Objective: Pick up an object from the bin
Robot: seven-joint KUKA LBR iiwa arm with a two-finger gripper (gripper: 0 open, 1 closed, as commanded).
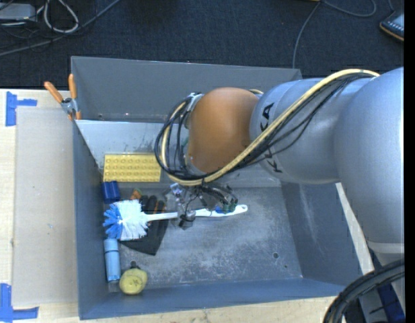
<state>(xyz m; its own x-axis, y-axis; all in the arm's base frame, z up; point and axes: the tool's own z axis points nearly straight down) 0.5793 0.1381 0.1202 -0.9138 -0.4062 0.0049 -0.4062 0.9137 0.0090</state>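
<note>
My gripper (185, 211) hangs low over the middle of the bin, under the orange wrist cover. It is right at the white handle of a brush (128, 221) that has blue and white bristles. The brush lies flat, its head to the left and its handle running right, past the gripper. A black flat piece (151, 238) lies partly under the brush head, just left of the gripper.
A yellow studded plate (131, 168) leans by the back left wall, with a small blue block (111, 192) below it. A blue and grey tube (112, 260) and a yellow round thing (133, 280) lie in the front left corner. The arm covers the bin's back right.
</note>
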